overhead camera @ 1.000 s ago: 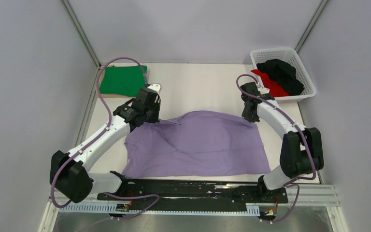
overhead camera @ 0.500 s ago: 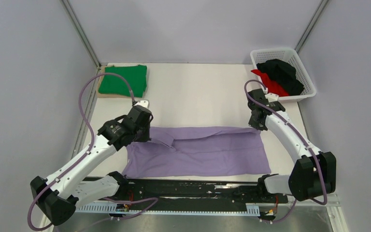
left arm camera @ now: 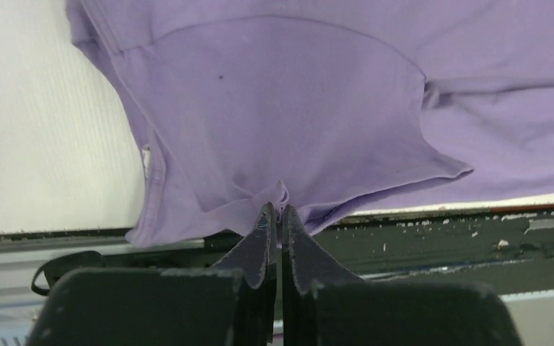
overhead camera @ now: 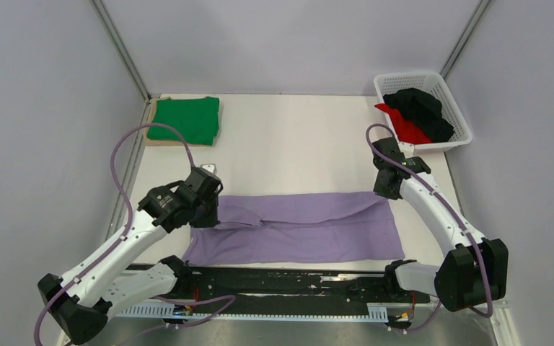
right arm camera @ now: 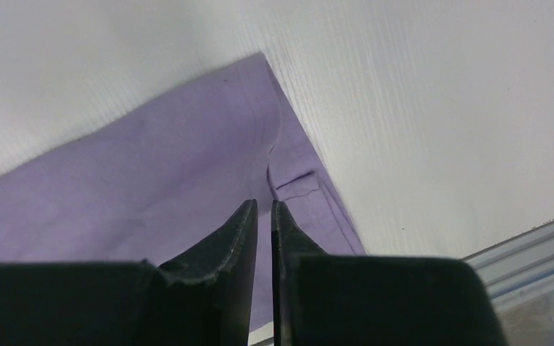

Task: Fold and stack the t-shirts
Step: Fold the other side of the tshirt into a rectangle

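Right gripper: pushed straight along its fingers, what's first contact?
The lilac t-shirt, near its corner fold. The right gripper may already be touching it; depth is unclear.

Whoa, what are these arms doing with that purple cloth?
Two arms are folding a lilac t-shirt on the table. The left gripper pinches one end of the shirt, doubled into a long band; the right gripper is opening at the other end. A green t-shirt lies folded at the far left; a black shirt and a red shirt sit in the white basket.
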`<state>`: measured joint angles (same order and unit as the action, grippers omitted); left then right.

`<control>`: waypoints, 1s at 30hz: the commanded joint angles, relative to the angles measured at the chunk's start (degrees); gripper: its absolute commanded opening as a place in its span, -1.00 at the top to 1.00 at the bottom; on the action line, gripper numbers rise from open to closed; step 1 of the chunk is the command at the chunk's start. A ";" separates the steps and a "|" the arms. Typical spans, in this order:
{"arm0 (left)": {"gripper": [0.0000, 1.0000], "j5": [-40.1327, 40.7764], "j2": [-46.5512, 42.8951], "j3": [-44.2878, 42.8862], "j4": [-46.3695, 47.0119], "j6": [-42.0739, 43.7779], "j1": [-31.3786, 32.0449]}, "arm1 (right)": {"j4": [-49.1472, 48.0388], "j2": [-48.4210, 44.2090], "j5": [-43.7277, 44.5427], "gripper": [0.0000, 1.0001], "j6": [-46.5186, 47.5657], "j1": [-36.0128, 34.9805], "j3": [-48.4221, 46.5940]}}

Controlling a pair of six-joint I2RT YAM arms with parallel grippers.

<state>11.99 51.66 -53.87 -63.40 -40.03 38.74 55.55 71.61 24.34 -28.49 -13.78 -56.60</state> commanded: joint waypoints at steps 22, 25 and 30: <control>-1.00 -9.28 4.26 0.43 5.44 -4.72 3.49 | -11.14 -12.42 -1.90 -1.00 -7.66 -1.98 3.05; -1.00 -8.96 6.78 4.57 19.85 -5.85 2.23 | -18.13 -10.15 -13.24 -1.00 -7.47 -1.99 5.98; -1.00 -14.48 14.34 16.09 41.48 -12.55 -4.96 | -29.75 -4.57 -26.99 -1.00 -6.84 -1.96 12.90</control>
<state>0.10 61.19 -45.65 -43.79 -46.50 38.28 37.98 63.72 10.59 -35.07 -15.68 -47.99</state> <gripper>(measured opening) 0.998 0.998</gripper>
